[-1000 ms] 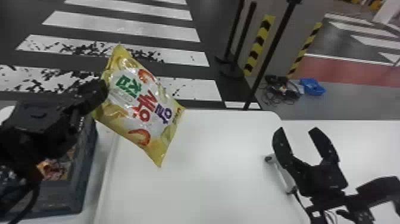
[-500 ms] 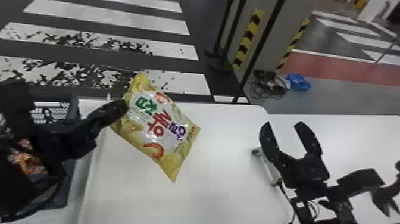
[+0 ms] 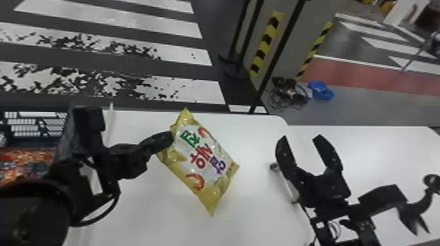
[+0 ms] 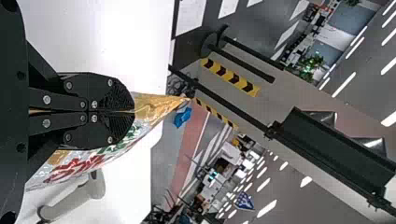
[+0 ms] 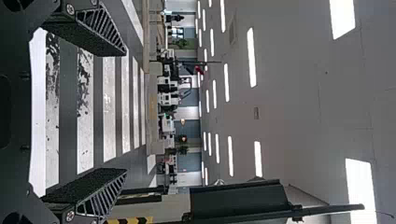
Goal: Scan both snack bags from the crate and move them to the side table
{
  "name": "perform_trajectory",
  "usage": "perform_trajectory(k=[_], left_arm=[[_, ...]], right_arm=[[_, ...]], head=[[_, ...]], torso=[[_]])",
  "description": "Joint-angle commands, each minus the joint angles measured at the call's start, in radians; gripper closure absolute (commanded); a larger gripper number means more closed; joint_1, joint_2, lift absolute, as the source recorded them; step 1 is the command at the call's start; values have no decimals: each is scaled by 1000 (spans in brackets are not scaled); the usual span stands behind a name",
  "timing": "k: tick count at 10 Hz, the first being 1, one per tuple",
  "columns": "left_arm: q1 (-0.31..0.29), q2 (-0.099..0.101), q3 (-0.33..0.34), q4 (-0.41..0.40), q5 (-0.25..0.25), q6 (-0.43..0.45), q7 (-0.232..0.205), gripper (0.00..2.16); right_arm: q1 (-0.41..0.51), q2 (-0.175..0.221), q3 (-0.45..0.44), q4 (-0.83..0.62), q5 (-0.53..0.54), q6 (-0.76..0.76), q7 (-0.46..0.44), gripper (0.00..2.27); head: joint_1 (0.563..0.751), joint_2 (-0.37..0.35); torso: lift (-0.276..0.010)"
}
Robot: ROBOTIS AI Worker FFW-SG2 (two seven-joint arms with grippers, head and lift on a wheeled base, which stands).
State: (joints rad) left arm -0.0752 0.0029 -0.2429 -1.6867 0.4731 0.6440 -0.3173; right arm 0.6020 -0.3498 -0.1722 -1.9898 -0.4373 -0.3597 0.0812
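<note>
right up close, the left arm (image 3: pixel 131 160) is coming in from the bottom left of the head view, and beside it the dark crate (image 3: pixel 65 144) is sitting with orange-red snack packaging (image 3: pixel 26 160) showing inside. and here's the action: the left gripper (image 3: pixel 167 139) is pinching the yellow-and-white snack bag (image 3: pixel 199 157) by its upper left edge! over the white tabletop (image 3: pixel 248 209) that bag is tilting, printed face showing. in the left wrist view, the left gripper (image 4: pixel 134 111) is pressing both fingers together on it, a golden corner poking out past the tips. across to the right, the right gripper (image 3: pixel 300 140) is waiting at the tabletop's right side, fingers spreading wide; a pale grey device (image 3: pixel 288 184) is lying just beside it. another white tabletop (image 3: pixel 370 147) is stretching away to the right. beyond the tables, crosswalk stripes (image 3: pixel 203 93) are running across the floor, a blue item (image 3: pixel 320 91) is resting near a bundle of cables (image 3: pixel 288 95), and yellow-and-black tape (image 3: pixel 266 42) is marking a pillar. farthest off, ceiling lights (image 5: pixel 252 56) are glowing in the right wrist view.
</note>
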Motion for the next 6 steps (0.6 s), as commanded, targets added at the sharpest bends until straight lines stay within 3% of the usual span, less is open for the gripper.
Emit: perform_trajectory(k=[1,6], left_arm=[[-34,-6,-27,91,-33,-43,-3,1710],[-75,-6,-65,265,-45,-126,-39,1710]], right_arm=[[-1,0,2,-3,2,0,0,107],[-16,-1,16,3,3,-3,0,107]], head=[[695,-350],[695,-350]], torso=[[-95],[-95]])
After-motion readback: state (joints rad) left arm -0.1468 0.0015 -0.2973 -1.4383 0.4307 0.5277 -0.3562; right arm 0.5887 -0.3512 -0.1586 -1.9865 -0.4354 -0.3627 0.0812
